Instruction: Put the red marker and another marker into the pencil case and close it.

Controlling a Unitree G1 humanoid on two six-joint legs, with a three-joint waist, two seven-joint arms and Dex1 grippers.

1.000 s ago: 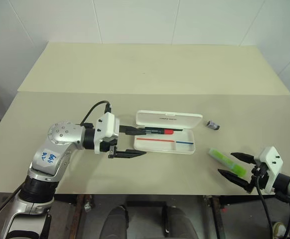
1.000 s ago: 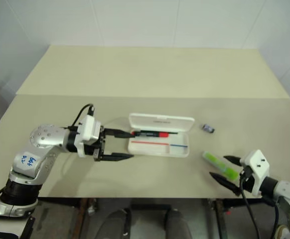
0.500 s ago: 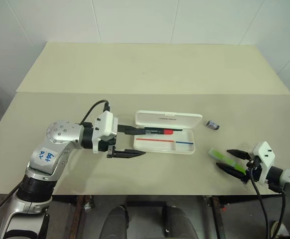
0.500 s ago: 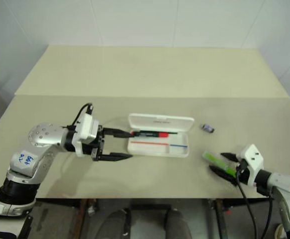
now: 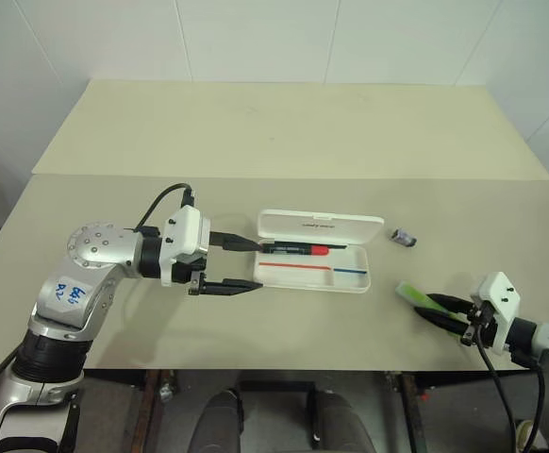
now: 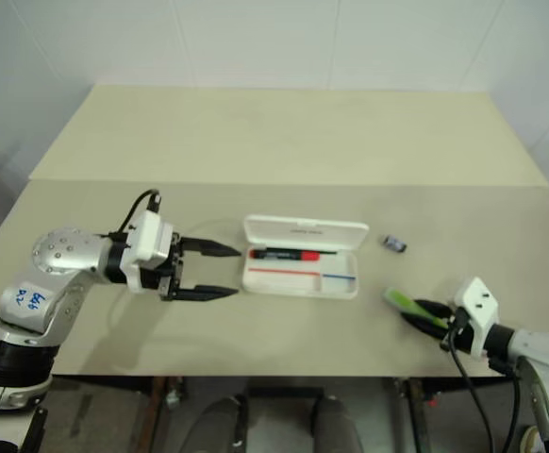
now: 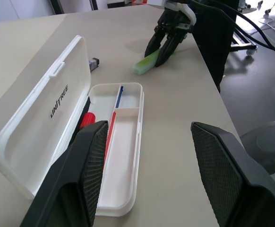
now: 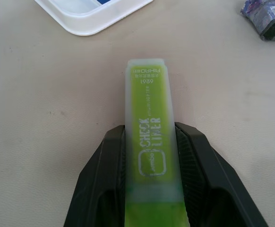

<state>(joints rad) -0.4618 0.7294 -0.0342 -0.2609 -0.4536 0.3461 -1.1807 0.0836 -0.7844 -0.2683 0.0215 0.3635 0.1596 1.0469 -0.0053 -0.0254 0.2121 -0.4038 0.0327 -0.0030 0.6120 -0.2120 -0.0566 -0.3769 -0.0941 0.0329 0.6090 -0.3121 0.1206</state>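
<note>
Tabletop [image 5: 284, 132] comes first: a broad, matte beige slab with a seam running across it, smooth enough for things to skid. The case [image 5: 314, 253] lies open near the middle, a flat white hard-plastic box with rounded corners, its hinged lid tipped back with small dark lettering inside, and its tray split by thin partitions. The left hand [image 5: 241, 263], black fingers spread and gripping nothing, hangs just beside the case's left end. The right hand [image 8: 149, 156], at the tabletop's near right edge, has its padded black fingers pressed on both flanks of the green marker [image 8: 150, 142], which looks clenched yet rests on the surface, not lifted. That marker is a stubby, translucent lime block with flat, slick sides and white print. The red marker [image 5: 298, 249], slim, black-barrelled with a red cap, already lies in the tray's rear channel. A small dark object [image 5: 403, 237] sits right of the case, well clear. The likely trouble is the grip: the fingers hold the marker around its middle, its far end jutting out, so on lifting the smooth plastic could pivot or slip out. Dropped crooked across a partition, it could keep the lid from shutting, and a nudge from either hand could slide the light case.
</note>
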